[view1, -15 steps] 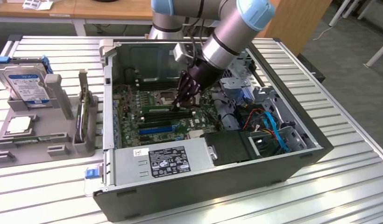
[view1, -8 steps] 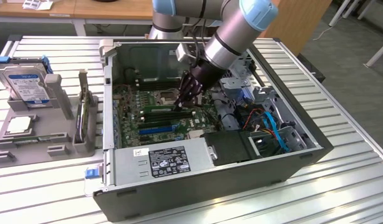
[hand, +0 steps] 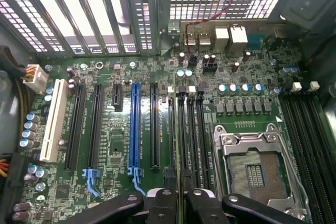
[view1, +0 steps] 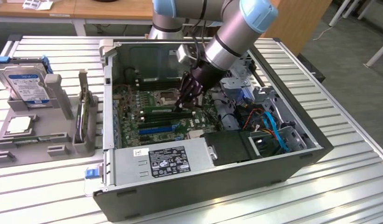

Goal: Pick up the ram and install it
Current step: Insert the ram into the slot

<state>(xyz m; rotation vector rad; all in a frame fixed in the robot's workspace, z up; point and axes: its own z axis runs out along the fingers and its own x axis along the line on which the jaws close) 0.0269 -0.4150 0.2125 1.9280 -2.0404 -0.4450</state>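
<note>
The gripper [hand: 182, 196] stood nearest the wrist camera. It was one unit, and its two dark fingers [hand: 163, 203] were clenched on the ram [hand: 181, 145]. The ram was one green stick, seen edge-on over a bank of four black memory slots [hand: 192, 129] just beside the CPU socket [hand: 254, 169]. How deep the stick sat in its slot could not be made out.

**Exterior view, by size**
- One slatted metal table [view1: 347, 186].
- One open computer case [view1: 198, 200], lying on the table at centre.
- One robot arm [view1: 235, 37], entering the case from twelve o'clock.
- One motherboard [view1: 130, 114], covering the case floor.
- One power supply [view1: 160, 161], at six o'clock of the case.
- A tangle of blue and orange cables [view1: 273, 128], at three o'clock; the number was unclear.
- One grey fixture [view1: 60, 93], at nine o'clock and apart from the case.
- One upright hard drive [view1: 23, 84] with a blue-and-white label, carried on that holder.

**On the board, wrist view**
- One blue expansion slot [hand: 135, 129], one white, three long black and one short black.
- One socket, its contacts bare.
- A second bank of memory slots [hand: 304, 140] beyond the socket, cut off at the frame edge, so the count was uncertain.

In the exterior view the stick was hard to tell from the green board beneath the arm.
</note>
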